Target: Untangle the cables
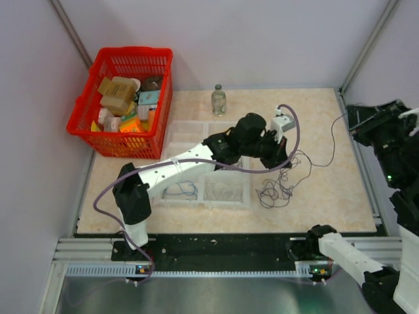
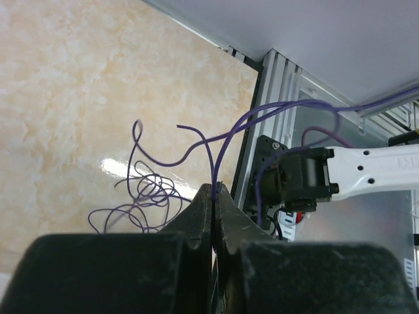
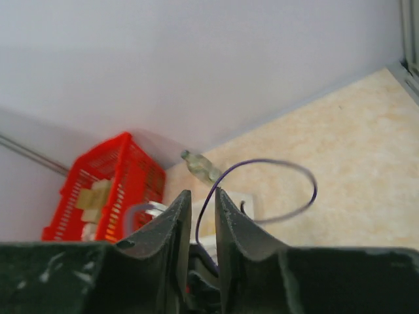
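A: From above, where are the cables?

B: On the table, just right of the clear tray. They are a loose bunch of hair-thin loops, mostly dark purple. One long strand leaves the bunch and runs off toward the table's right edge.

A: And the arms?

B: The left arm reaches from its base at the lower left, diagonally over the tray. Its left gripper points mostly sideways, well above the bunch. The right arm is folded up at the right edge, beyond the table. A red basket sits in the far left corner, with a bottle near the back wall.

A: What does the left wrist camera give?

B: The two fingers are pressed together, with a purple strand pinched at their tips. It rises from them and splits into long arcs. The rest of the bunch lies on the table to the left, below the fingers, in small overlapping loops.

A: And the right wrist?

B: The right gripper is tilted to look across the table toward the back wall. Its jaws stand a narrow gap apart. A purple strand comes up through that gap and curves right in one blurred loop. It looks much thinner than the gap, and I see neither tip touching it.
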Tool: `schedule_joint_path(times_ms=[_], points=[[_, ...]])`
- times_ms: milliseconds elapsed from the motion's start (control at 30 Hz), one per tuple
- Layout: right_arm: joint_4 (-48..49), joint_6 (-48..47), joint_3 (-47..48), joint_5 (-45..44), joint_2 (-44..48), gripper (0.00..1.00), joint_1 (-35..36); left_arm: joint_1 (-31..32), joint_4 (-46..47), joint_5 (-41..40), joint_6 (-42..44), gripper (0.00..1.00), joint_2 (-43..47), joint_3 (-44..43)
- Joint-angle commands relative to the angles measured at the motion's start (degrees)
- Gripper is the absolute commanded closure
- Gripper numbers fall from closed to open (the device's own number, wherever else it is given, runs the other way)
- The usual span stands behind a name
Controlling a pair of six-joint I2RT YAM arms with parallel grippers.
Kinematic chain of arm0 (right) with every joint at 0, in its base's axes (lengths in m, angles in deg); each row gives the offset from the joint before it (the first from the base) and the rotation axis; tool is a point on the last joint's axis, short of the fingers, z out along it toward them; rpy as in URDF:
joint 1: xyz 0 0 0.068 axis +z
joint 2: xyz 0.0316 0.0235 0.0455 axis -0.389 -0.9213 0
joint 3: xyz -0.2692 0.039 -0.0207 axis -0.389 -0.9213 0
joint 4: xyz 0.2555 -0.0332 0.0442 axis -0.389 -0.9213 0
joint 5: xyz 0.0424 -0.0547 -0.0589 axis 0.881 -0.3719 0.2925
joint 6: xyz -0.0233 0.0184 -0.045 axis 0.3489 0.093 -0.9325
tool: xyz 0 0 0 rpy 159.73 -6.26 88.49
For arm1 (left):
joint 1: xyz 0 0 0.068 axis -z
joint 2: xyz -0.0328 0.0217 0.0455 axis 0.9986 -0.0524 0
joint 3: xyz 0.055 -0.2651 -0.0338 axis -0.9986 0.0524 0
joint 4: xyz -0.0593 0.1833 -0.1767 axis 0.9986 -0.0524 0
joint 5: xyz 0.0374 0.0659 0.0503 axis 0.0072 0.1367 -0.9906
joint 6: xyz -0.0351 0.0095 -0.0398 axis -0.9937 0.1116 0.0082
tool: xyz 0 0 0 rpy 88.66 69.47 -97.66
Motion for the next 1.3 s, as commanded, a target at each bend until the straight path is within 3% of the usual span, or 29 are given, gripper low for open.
schedule_joint_path(times_ms=[0,67,200,367,667,867,1100,1267], points=[[-1.0,-5.6,-11.6,-1.6,0.8,0.63,0.4,-0.8,-3.4,-0.7,2.6,1.0,7.0,-1.3],[-2.3,-5.4,-18.7,5.2,-0.6,0.4,0.4,-1.6,-6.5,2.4,0.9,1.0,6.3,-3.8],[-3.1,-3.2,-33.6,16.8,-0.4,0.31,0.3,-2.5,-11.4,4.4,-0.4,1.0,5.5,-6.8],[-1.3,0.0,-44.8,15.0,6.7,0.13,-0.9,-2.6,-13.4,1.7,0.3,1.0,7.3,-7.3],[4.4,11.8,-54.5,30.8,10.2,0.18,-20.5,-2.6,-12.4,1.2,1.8,1.0,10.5,-6.0],[14.1,15.0,-64.4,41.4,3.5,0.15,-21.0,-2.5,-10.0,2.1,0.2,1.0,13.1,-5.2],[34.5,24.9,-79.1,48.1,-1.8,0.18,-21.0,-2.6,-7.8,4.6,-1.7,1.0,15.2,-7.0],[46.6,32.2,-84.3,53.9,-6.6,0.19,-20.7,-2.5,-7.3,7.6,-3.1,1.0,14.3,-10.4]])
